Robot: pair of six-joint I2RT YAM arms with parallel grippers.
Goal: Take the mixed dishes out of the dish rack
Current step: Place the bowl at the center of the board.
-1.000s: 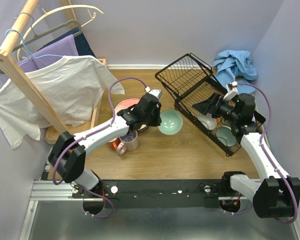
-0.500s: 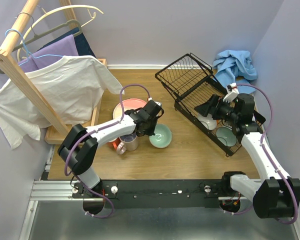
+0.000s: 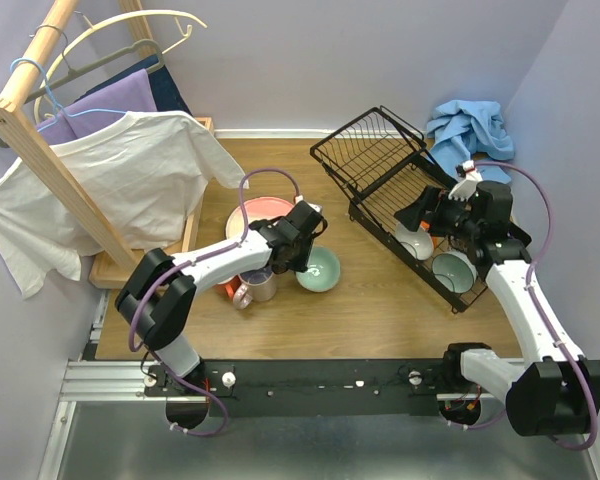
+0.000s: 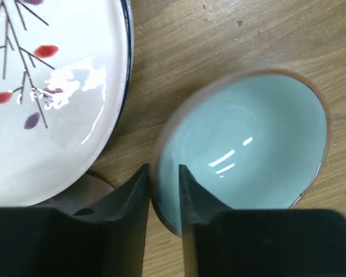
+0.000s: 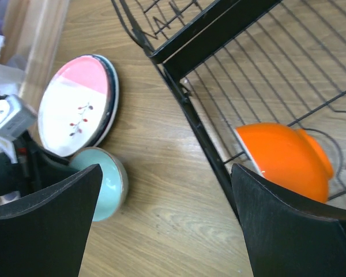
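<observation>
A pale-green bowl [image 3: 322, 269] [image 4: 248, 144] [image 5: 106, 182] rests on the wooden table next to the pink-and-cream plate [image 3: 261, 211] [image 4: 46, 86] [image 5: 78, 104]. My left gripper [image 3: 300, 262] [image 4: 163, 168] straddles the bowl's left rim, its jaws slightly parted with a thin gap on each side. The black wire dish rack [image 3: 378, 238] [image 5: 190, 115] stands at the right. It holds a white bowl [image 3: 417, 245], another pale-green bowl [image 3: 450, 271] and an orange bowl [image 5: 282, 158]. My right gripper [image 3: 421, 212] [image 5: 166, 167] hovers open over the rack's near edge, holding nothing.
Mugs [image 3: 255, 285] stand just left of the bowl, under my left arm. A wooden clothes rack with a white shirt [image 3: 110, 190] fills the left side. A blue cloth [image 3: 470, 130] lies behind the dish rack. Purple walls close the back and right.
My left arm carried the pale-green bowl toward the near side and set it on the table; its jaws have loosened on the rim. The right gripper shifted slightly over the rack.
</observation>
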